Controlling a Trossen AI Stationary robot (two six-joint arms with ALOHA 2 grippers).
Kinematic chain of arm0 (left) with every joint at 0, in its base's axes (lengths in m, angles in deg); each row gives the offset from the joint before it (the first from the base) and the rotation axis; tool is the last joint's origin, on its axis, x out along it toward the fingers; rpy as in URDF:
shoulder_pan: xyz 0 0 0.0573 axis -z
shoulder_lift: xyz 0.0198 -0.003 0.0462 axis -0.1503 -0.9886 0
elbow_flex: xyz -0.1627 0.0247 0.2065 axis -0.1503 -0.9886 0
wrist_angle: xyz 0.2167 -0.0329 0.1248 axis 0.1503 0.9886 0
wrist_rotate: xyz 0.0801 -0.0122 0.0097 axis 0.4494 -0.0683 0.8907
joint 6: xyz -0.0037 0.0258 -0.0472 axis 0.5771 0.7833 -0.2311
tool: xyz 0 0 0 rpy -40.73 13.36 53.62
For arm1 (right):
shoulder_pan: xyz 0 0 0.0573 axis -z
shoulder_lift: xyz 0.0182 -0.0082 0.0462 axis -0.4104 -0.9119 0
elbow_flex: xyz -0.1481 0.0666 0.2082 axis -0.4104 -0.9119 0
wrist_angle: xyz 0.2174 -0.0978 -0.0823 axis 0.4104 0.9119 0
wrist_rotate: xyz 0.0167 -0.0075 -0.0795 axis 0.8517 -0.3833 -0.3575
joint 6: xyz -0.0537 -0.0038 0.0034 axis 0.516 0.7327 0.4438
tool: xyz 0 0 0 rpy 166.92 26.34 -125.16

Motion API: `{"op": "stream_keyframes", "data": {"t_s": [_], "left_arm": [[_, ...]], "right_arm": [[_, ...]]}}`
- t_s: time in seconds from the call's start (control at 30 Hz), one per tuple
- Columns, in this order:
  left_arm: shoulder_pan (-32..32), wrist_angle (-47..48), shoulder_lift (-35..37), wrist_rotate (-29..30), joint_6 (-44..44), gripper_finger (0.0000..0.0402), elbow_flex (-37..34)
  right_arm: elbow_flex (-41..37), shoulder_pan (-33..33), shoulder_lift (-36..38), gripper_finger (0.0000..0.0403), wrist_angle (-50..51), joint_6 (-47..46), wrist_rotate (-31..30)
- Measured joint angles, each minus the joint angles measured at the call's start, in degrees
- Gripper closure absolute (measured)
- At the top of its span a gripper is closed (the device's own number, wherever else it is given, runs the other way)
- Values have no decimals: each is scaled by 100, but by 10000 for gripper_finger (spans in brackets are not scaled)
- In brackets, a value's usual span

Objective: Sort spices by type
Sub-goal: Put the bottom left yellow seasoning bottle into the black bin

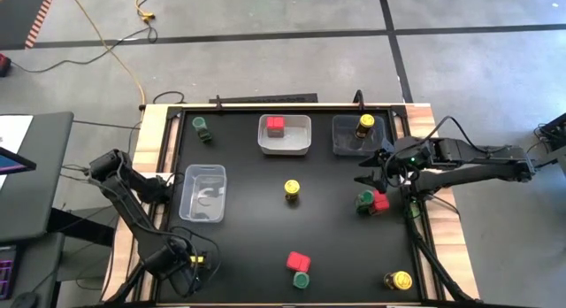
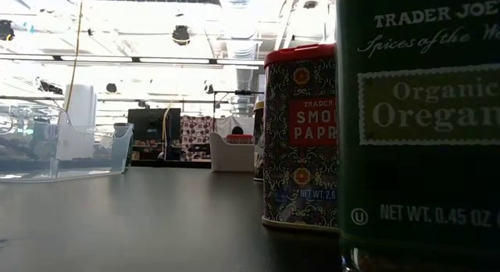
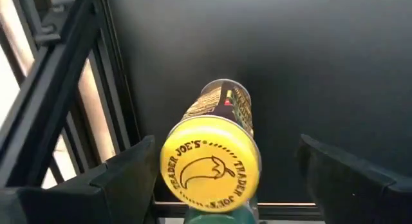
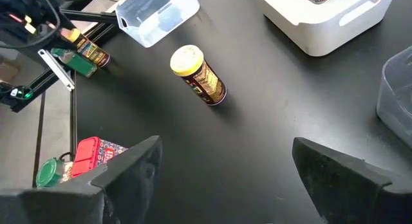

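Note:
A yellow-lidded spice jar [image 3: 212, 172] stands upright on the black table near its near left corner. My left gripper [image 3: 225, 147] hangs over it, pointing down and open, one finger on each side of the lid without plainly touching it. It also shows by the table's left edge [image 1: 196, 257]. My right gripper [image 1: 376, 171] hovers open above the table's right side with nothing between its fingers [image 4: 225, 179]. Another yellow-lidded jar [image 1: 292, 190] stands mid-table. A red box [image 1: 298, 261] and a green-lidded jar [image 1: 302, 280] stand near the front edge.
A white tray [image 1: 285, 135] at the back holds a red box; a clear tray [image 1: 354, 140] beside it holds a yellow-lidded jar. Another clear tray [image 1: 202, 193] stands at the left. Loose spices: a green jar [image 1: 202, 127], a green jar and red box [image 1: 373, 202], a yellow jar [image 1: 400, 280].

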Motion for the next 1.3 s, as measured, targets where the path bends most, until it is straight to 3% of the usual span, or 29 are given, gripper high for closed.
{"op": "stream_keyframes", "data": {"t_s": [0.47,1.3], "left_arm": [[-2,-128,0,11,51,56,-181],[68,-58,2,-260,140,171,-183]], "right_arm": [[0,-2,-2,29,0,-52,0],[0,0,-4,29,-2,-146,0]]}}
